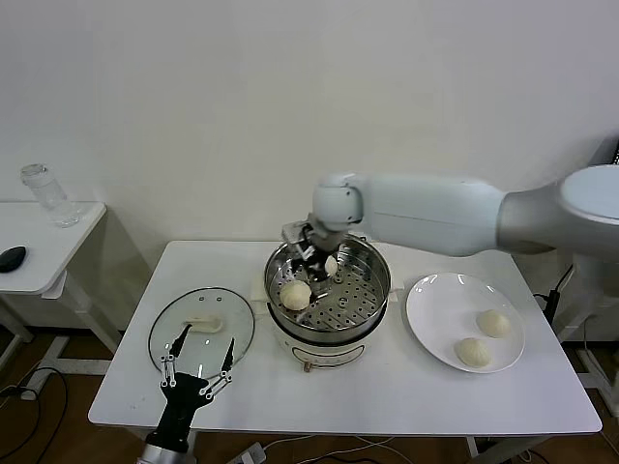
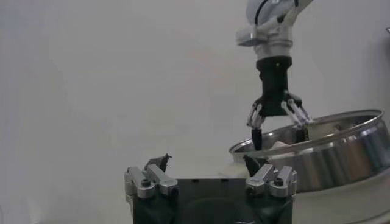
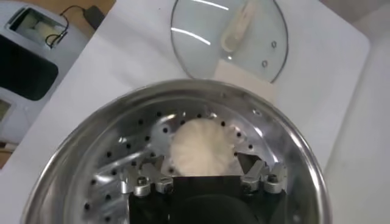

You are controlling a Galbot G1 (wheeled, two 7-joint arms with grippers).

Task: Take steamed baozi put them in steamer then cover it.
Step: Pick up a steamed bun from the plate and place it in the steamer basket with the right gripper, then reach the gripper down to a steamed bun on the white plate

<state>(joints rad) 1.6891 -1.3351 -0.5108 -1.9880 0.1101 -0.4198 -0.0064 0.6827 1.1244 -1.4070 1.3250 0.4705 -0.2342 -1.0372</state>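
- Two baozi lie on the white plate at the head view's lower right, one above the other; two more sit inside the steamer, one on the perforated floor, another beside the right gripper;
- the right wrist view shows a pale, smooth, round bun lying between the spread, released fingers;
- one glass cover lies flat at lower left; the left gripper hovers over its near edge, claw released.
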